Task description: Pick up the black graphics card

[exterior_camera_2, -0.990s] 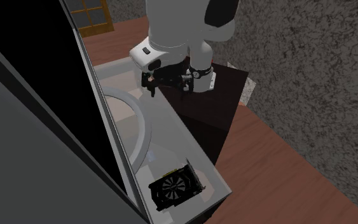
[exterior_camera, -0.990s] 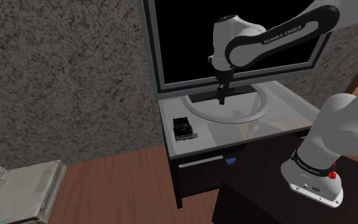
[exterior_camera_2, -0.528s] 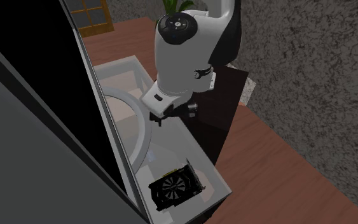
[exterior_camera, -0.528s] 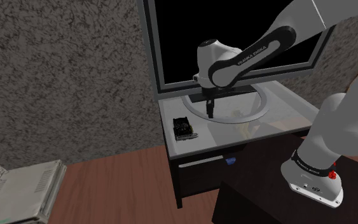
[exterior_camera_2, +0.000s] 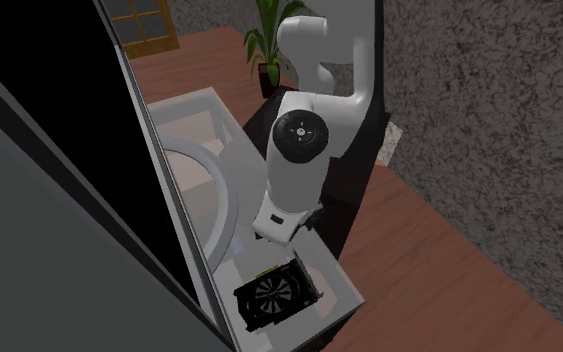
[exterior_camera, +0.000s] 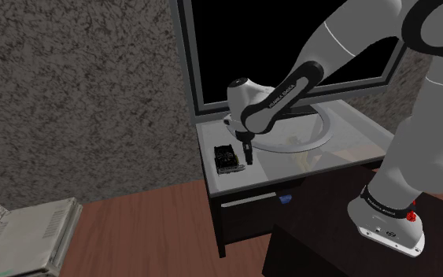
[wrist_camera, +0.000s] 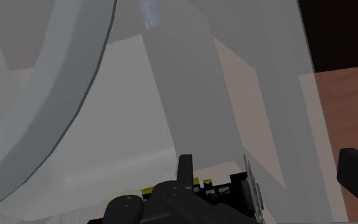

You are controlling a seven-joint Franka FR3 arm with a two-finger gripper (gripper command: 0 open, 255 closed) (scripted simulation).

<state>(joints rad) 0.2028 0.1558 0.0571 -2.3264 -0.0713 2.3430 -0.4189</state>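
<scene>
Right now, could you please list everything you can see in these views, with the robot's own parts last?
graphics card: one, black, on the table's end toward the shoulder view's left
screen: one, black with a grey frame, upright at the table's back
ring-shaped base: one, pale grey, on the table under the screen
table: one, pale grey, against the wall
potted plant: one, green, on the floor at the second exterior view's top
grey box: one, at the shoulder view's lower left
floor: brown wood
stand: one, dark, beside the table
arm: one, white with dark joints, reaching over the table
hand: one, black, close beside the graphics card
</scene>
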